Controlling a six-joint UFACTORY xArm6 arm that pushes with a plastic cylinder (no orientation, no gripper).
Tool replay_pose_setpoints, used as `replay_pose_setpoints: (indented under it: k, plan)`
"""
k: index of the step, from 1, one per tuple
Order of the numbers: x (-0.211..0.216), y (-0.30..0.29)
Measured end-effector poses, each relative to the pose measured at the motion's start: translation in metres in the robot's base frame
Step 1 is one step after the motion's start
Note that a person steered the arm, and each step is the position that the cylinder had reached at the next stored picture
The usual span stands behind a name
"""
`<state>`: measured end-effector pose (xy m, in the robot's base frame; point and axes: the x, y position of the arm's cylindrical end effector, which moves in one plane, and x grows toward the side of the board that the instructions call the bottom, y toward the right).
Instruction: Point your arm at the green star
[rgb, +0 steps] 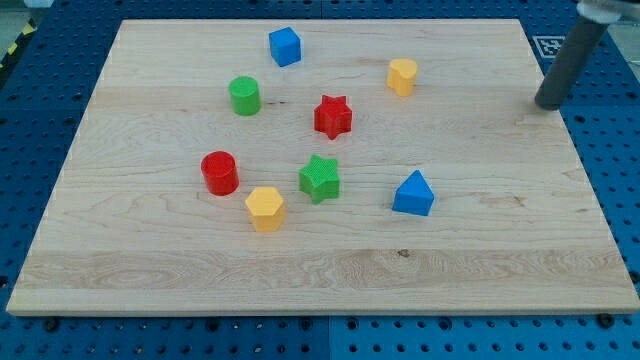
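Your target, the green star (320, 178), sits near the board's middle, between the yellow block (266, 208) at its lower left and the blue triangular block (413, 193) to its right. My tip (548, 104) rests at the view's right edge, well apart from everything; it is a bare rod with no claw to open or close. Steer down-left, passing between the red star (333, 116) and the blue triangular block, and stop just beside the target.

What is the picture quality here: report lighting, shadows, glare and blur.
Camera view: lighting soft and even, no glare on the wooden board; blocks like the green star are sharp, with only faint shadows; my tip, at the view's right edge far from the star, looks slightly soft.
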<state>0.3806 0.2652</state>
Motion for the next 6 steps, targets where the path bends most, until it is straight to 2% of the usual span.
replay_pose_setpoints:
  k: [3, 4, 6]
  plan:
    - [0.008, -0.024]
    - [0.062, -0.065]
    - [0.075, -0.218]
